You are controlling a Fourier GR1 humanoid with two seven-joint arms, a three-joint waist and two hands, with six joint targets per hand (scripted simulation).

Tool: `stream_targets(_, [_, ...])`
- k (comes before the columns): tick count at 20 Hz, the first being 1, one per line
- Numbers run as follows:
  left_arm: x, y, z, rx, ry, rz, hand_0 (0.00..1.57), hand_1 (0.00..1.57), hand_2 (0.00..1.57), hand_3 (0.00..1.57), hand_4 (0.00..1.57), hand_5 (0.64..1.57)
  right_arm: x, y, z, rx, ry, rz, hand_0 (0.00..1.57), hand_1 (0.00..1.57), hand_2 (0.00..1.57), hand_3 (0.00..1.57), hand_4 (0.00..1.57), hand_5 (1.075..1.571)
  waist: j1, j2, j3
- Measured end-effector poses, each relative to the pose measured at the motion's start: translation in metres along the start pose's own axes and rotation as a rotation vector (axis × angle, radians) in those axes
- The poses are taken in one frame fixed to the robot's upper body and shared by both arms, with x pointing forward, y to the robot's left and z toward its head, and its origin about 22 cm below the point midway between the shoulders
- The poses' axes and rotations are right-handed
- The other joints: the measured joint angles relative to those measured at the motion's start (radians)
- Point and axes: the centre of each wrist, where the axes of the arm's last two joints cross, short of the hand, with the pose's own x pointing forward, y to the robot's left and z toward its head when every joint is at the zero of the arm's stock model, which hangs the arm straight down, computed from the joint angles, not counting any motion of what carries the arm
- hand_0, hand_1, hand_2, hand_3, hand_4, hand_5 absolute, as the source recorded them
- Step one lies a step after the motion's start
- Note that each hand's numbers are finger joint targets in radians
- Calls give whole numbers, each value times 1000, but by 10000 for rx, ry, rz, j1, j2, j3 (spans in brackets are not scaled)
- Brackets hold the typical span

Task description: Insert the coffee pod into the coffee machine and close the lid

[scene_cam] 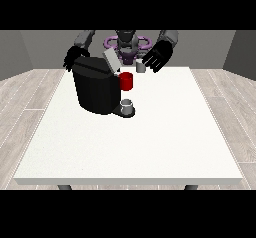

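Operator, note the layout. The white desk (150, 147) carries the coffee machine in its far-left quarter; the near half and the whole right side lie bare, giving you open room toward the near edge and the right edge.

Count: one black coffee machine (95, 89), one red part (126, 81) at its front, one grey lid (111, 59) tilted up above it (open, not shut), one small grey cup (127, 105) on the machine's drip base, and one small grey cylinder (140, 67) near the far edge, which appears to be the coffee pod. It is held up off the desk just right of the lid, apart from the machine.

Two hands are in view. The hand at the view's right (157, 57) hovers just right of and above the pod, its fingers holding it. The hand at the view's left (73, 57) sits behind the machine's far-left corner, close to the desk's far edge; you cannot tell from here how its fingers lie.
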Motion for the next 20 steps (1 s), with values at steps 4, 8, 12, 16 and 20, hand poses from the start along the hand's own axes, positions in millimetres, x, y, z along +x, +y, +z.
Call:
stream_targets(4, [14, 12, -7, 149, -223, -68, 1278, 1278, 1332, 1265, 519, 1571, 4, -1, -3, -49, -189, 155, 0, 0, 0, 0, 483, 1571, -126, 214, -1])
stream_targets(8, [28, 10, -12, 152, -209, -188, 1262, 1262, 1297, 1237, 494, 1571, 5, -6, -4, -113, -227, 169, 0, 0, 0, 0, 526, 1571, -217, 211, 2])
stream_targets(12, [32, 16, -14, 308, -363, -196, 1307, 1307, 1328, 1239, 487, 1571, 11, -5, -6, -220, -439, 110, 0, 0, 0, 0, 517, 1571, -278, 450, 2])
stream_targets(16, [35, 19, -16, 236, -375, -272, 1305, 1305, 1326, 1229, 500, 1571, 13, -4, -8, -274, -504, 102, 0, 0, 0, 0, 525, 1571, -292, 600, 1])
stream_targets(20, [39, 12, -18, 10, -269, -282, 1229, 1229, 1283, 1207, 511, 1571, 9, -7, -5, -340, -402, -69, 0, 0, 0, 0, 518, 1571, -292, 498, 2])
